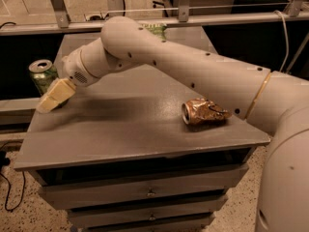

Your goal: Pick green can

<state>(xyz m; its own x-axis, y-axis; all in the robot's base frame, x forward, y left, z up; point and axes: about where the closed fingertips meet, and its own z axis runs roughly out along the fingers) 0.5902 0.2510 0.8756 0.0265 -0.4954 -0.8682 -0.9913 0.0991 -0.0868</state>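
Green can (41,74) at table's (145,127) left edge, cream hand (48,103) just in front, grip unclear

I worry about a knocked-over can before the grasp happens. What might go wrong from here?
1. The green can stands upright at the table's left edge, with the gripper just in front of it; a sideways nudge might tip it or push it off.
2. The crushed can lies close beside the arm, which might brush it when moving.

A crushed gold-brown can (203,112) lies sideways on a grey drawer cabinet (120,134).
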